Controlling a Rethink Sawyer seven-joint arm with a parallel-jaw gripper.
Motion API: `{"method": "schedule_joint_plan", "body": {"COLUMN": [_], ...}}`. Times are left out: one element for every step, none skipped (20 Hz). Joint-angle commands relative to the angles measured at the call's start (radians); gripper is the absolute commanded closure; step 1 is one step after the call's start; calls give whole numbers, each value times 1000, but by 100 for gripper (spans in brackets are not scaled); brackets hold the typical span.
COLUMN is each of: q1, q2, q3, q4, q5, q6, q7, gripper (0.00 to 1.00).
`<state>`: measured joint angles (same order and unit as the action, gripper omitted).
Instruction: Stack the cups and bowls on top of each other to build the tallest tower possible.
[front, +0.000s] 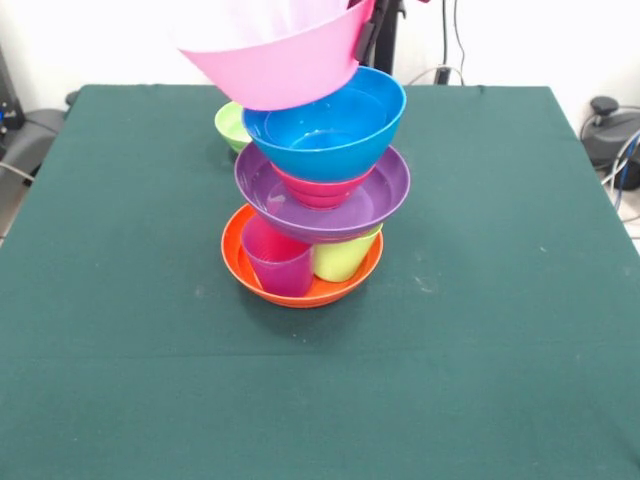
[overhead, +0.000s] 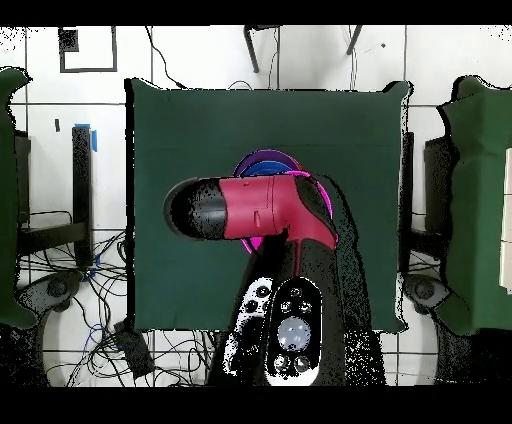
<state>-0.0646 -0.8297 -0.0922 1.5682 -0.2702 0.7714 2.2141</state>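
Observation:
The tower stands mid-table. Its base is an orange bowl (front: 300, 290) holding a purple cup (front: 280, 262) and a lime green cup (front: 345, 258). On the cups rests a purple bowl (front: 325, 205), then a small red bowl (front: 320, 187), then a blue bowl (front: 325, 130) that leans a little. Just above the blue bowl hangs a big pink bowl (front: 275, 55), tilted, with my gripper (front: 364, 38) shut on its right rim. In the overhead view my arm (overhead: 260, 208) covers the tower, and only parts of the purple, blue and pink bowls show.
A small green bowl (front: 231, 124) sits on the dark green table (front: 480, 330) just behind the tower, to its left. Cables and dark equipment (front: 610, 130) lie beyond the table's far corners.

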Motion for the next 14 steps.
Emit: {"method": "schedule_joint_plan", "body": {"q1": [36, 40, 45, 50, 55, 59, 62, 63, 64, 65, 67, 68, 71, 73], "q2": [47, 47, 48, 50, 52, 56, 58, 61, 63, 65, 66, 67, 67, 67], "q3": [5, 3, 0, -5, -10, -16, -20, -24, -28, -30, -33, -36, -39, -42], "q4": [-17, -18, -19, -19, -20, -20, -20, -19, -20, -24, -27, -31, -35, -39], "q5": [43, 49, 54, 57, 61, 61, 62, 61, 61, 60, 59, 60, 61, 63], "q6": [-47, -42, -42, -44, -46, -53, -58, -68, -73, -75, -72, -68, -62, -54], "q7": [213, 214, 215, 215, 215, 217, 216, 214, 211, 207, 205, 203, 201, 198], "gripper": [100, 100, 100, 100, 100, 100, 100, 100, 100, 100, 100, 100, 100, 100]}}
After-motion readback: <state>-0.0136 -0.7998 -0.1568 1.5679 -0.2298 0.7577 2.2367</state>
